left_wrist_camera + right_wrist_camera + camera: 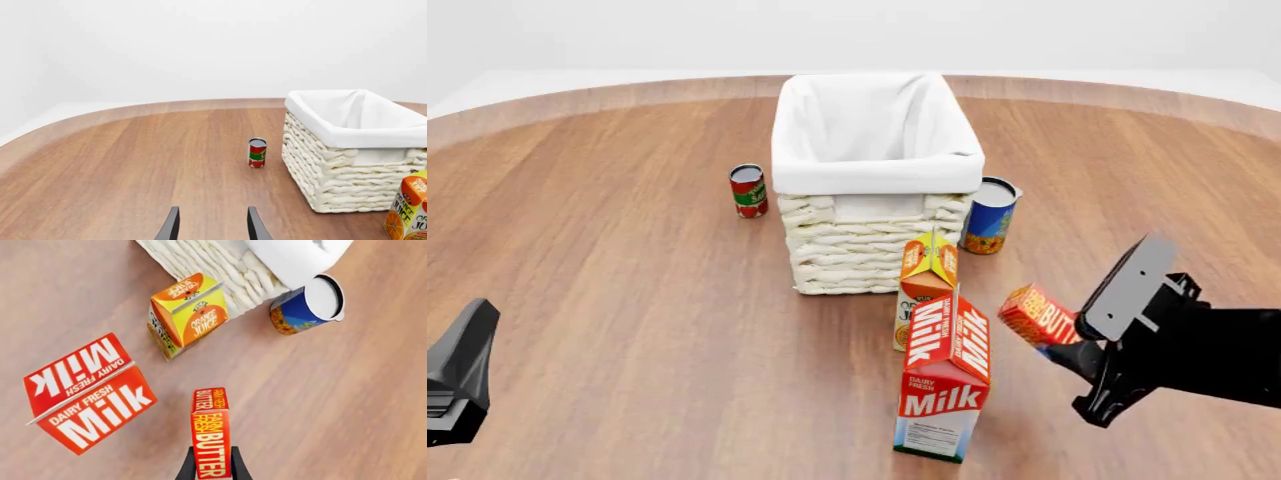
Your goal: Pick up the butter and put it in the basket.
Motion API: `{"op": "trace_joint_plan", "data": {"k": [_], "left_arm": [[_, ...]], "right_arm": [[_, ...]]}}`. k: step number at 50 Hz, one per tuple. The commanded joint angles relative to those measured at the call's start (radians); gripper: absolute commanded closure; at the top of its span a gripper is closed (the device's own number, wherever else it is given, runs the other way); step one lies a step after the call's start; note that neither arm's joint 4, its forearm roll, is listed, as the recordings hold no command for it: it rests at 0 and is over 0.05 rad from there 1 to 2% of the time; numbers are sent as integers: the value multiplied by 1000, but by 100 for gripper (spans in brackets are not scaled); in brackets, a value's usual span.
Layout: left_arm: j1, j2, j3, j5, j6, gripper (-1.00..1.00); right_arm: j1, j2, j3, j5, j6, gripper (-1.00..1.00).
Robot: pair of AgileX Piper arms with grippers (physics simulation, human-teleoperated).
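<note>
Wood-brown worktop in the left wrist view carries one white woven basket and one small red can; the left fingers stand apart, empty.

Front view: the red-orange butter box is lifted right of one milk carton, tilted.

Right wrist view: right fingers clamp the butter, long axis running straight out from them.

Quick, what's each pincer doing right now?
Left pincer: open, holding nothing.
Right pincer: closed on the butter.
</note>
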Motion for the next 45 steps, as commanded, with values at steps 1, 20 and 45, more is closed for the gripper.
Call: {"op": "trace_joint_plan", "data": {"k": [1, 20, 45], "left_arm": [[0, 0, 0, 0, 0, -100], [0, 0, 0, 0, 0, -100], [0, 0, 0, 0, 0, -100]], "right_arm": [[7, -43, -46, 16, 51, 100], [18, -80, -134, 53, 80, 100], [44, -65, -326, 95, 102, 100]]}}
